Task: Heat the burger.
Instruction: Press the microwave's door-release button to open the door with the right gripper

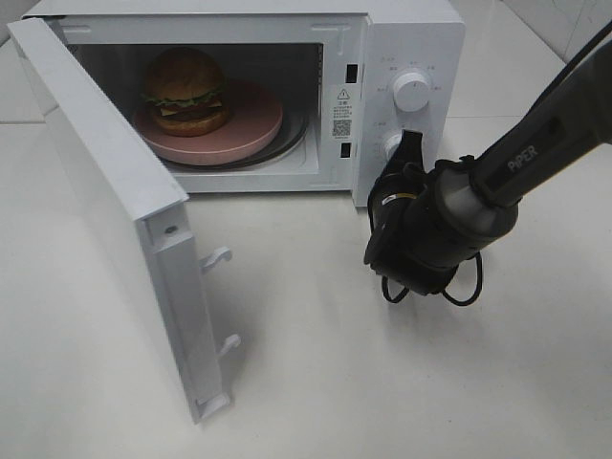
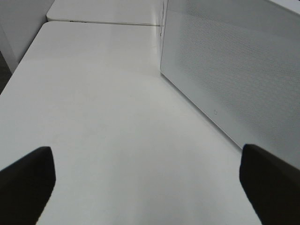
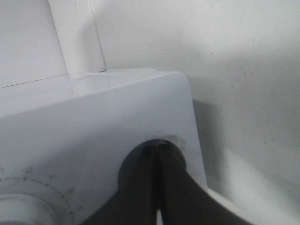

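Burger [image 1: 185, 91]: glossy brown bun, green lettuce, yellow cheese, dark patty, on pink plate [image 1: 253, 129] inside microwave [image 1: 411, 38]. Right gripper [image 3: 158, 149] clenched at control panel; left gripper [image 2: 147, 187] released, empty.

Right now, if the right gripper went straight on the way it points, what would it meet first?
The lower knob on the microwave's control panel. The right gripper, jaws shut, has its tip right at that knob; whether they already touch is unclear.
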`<action>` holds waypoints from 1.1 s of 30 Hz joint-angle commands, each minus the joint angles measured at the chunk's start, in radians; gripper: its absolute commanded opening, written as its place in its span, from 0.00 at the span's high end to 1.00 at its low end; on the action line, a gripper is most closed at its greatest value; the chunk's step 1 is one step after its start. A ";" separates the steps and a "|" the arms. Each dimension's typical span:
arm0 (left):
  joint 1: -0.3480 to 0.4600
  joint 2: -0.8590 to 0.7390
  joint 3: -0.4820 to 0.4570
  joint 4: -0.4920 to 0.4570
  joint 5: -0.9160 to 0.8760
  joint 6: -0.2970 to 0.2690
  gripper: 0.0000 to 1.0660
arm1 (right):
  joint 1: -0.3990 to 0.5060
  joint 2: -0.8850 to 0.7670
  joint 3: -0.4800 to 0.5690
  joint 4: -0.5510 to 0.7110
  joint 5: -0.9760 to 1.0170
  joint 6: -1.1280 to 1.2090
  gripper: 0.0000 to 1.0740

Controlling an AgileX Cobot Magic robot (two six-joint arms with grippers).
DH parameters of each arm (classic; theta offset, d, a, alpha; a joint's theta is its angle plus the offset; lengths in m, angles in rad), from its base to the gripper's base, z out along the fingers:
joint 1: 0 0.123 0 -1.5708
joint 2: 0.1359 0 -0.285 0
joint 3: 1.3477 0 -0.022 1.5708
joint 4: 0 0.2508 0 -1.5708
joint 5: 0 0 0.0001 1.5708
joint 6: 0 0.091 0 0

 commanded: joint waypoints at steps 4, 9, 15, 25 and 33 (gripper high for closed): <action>0.000 -0.005 0.003 0.000 -0.004 -0.007 0.06 | -0.053 -0.023 -0.068 -0.199 -0.121 -0.010 1.00; 0.000 -0.005 0.003 0.000 -0.004 -0.007 0.06 | -0.051 -0.039 -0.031 -0.223 -0.034 -0.007 1.00; 0.000 -0.005 0.003 0.000 -0.004 -0.007 0.06 | -0.051 -0.051 -0.008 -0.257 -0.001 0.010 1.00; 0.000 -0.005 0.003 0.000 -0.004 -0.007 0.06 | -0.040 -0.141 0.122 -0.320 0.086 0.010 1.00; 0.000 -0.005 0.003 0.000 -0.004 -0.007 0.06 | -0.040 -0.242 0.270 -0.364 0.093 -0.014 1.00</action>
